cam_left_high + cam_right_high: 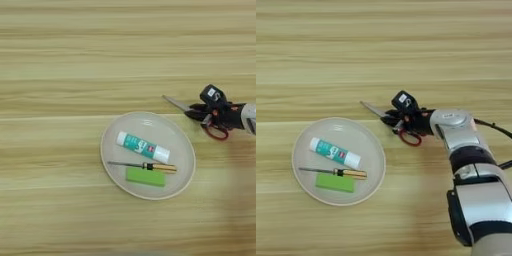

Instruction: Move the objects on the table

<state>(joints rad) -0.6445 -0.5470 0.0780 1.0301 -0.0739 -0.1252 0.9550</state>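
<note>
At the right side of the table (60,60), just beyond the upper right rim of the plate (301,137), my right gripper (397,116) sits on the red-handled scissors (406,134). My two black fingers (197,111) lie over the spot where the silver blades join the handles, and they look closed around it, though I cannot make out the contact itself or whether the scissors are lifted off the wood. The blades point up and to the left, their tip clear of the plate; one red handle loop shows below my fingers. The left eye view cuts me off just behind the gripper, showing only a sliver of silver at its right edge. The right eye view shows far more: my silver forearm (456,131) running from the gripper toward the lower right, then the dark and silver segments of the arm down to the bottom corner, with a thin black cable beside it. Further left, the round beige plate holds three things lying roughly parallel: the white and teal tube (335,153) nearest the top, the thin screwdriver (336,172) with its yellow-black handle below it, and the flat green block (335,182) lowest, just beside the screwdriver.
</note>
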